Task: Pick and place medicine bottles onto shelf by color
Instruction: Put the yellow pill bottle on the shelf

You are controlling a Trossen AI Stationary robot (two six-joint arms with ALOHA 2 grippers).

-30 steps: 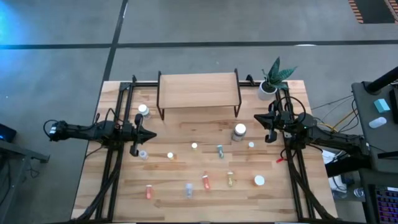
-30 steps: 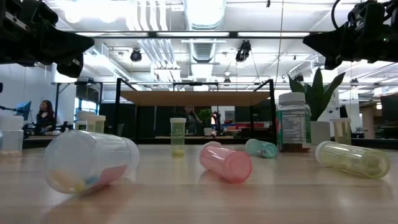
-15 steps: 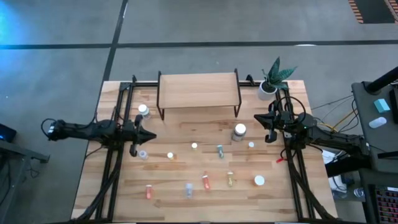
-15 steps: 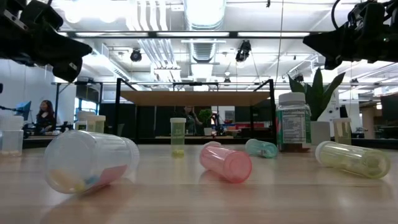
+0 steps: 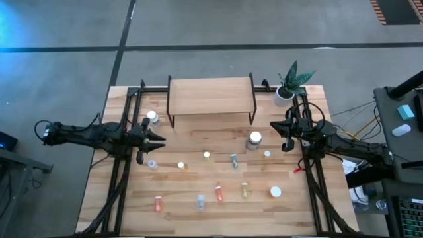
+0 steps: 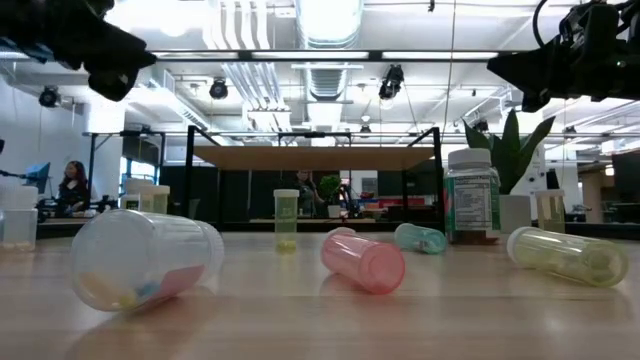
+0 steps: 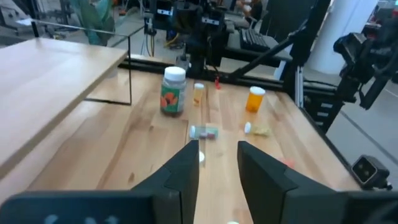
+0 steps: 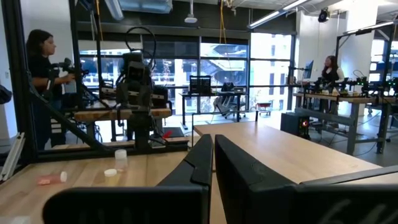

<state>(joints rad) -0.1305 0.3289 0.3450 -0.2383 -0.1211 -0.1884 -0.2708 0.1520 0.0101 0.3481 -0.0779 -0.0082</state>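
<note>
Several small medicine bottles, orange, yellow, bluish and white, are scattered over the plank table, some upright and some on their sides, such as a pink one [image 6: 364,262] lying down. A larger white-capped bottle [image 5: 254,139] stands right of centre, another [image 5: 152,117] by the shelf's left leg. The shelf [image 5: 211,96], a light-wood board on black legs, stands bare at the far middle. My left gripper [image 5: 162,138] hovers open above the table's left side, level, pointing right, with nothing between its fingers [image 7: 186,165]. My right gripper [image 5: 271,123] hovers shut at the right side, pointing left.
A white pot with a green plant [image 5: 287,87] stands at the far right corner beside the shelf. Black arm frames [image 5: 122,165] run along both table sides. People and workbenches show in the room beyond the table.
My left gripper has risen higher above the table's left side and its fingers have opened from shut. No bottle has moved.
</note>
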